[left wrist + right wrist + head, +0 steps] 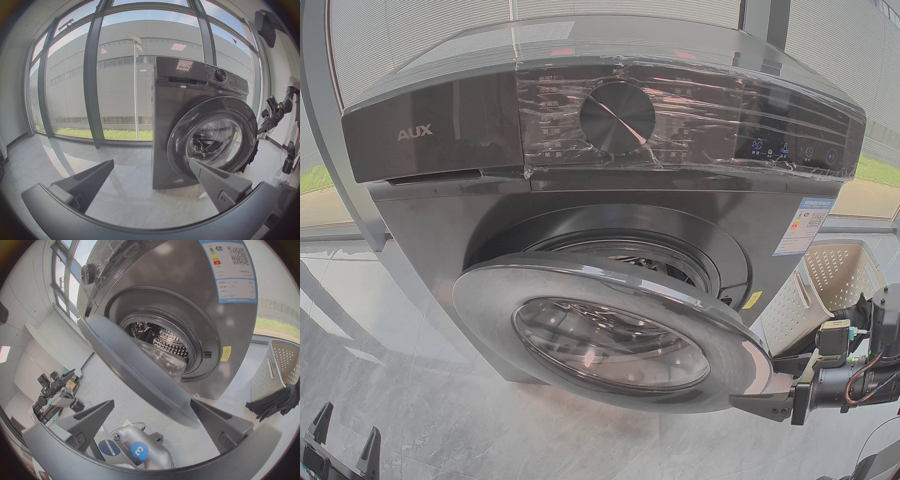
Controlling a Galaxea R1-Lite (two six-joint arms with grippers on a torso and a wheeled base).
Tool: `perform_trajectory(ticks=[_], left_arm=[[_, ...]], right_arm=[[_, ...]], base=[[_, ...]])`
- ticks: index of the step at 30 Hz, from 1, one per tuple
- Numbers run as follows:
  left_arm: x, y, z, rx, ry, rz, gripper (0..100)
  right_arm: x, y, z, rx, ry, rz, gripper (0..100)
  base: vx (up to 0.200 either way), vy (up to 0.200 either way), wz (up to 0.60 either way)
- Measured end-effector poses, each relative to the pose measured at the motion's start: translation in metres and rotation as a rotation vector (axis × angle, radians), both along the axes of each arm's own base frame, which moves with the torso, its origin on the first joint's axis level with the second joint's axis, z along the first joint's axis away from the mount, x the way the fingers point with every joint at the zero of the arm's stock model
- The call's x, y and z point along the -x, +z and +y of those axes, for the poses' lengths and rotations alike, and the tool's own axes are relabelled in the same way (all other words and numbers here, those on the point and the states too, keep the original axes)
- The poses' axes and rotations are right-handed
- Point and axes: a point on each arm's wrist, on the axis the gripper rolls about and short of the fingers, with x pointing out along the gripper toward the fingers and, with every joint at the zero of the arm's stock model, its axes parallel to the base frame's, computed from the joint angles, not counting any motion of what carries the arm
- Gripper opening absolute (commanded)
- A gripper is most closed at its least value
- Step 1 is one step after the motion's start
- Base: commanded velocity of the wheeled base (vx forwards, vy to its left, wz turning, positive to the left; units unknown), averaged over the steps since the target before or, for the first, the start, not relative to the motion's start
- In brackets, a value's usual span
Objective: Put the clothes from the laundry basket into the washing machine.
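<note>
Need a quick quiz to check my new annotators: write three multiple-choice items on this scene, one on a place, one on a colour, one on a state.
1. Where does the laundry basket stand relative to the washing machine?
A) on top of it
B) on the floor at its right
C) inside it

2. What colour are the clothes hanging over the basket's rim?
A) white
B) red
C) black

3. How is the machine's door?
A) shut
B) swung partly open
C) taken off

Answers:
1 B: the head view shows it on the floor by the machine's right corner.
2 C: the clothes are black against the pale basket wall.
3 B: the drum shows behind the door's swung-out rim.
</note>
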Motion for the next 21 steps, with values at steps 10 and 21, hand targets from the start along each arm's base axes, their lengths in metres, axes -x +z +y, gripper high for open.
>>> perform_trajectory(ticks=[10,21], left_arm=[[0.0,0.0,0.0,-0.001,-0.002,0.0,100],[0.0,0.0,0.0,0.0,-0.002,0.0,100]], right_arm=[[-0.015,0.005,0.001,-0.031,-0.034,-0.072,100],[-0.008,-0.01,0.006,-0.013,0.044,-0.015,100]], base=[[-0.06,0.0,0.0],[0.0,0.0,0.0]])
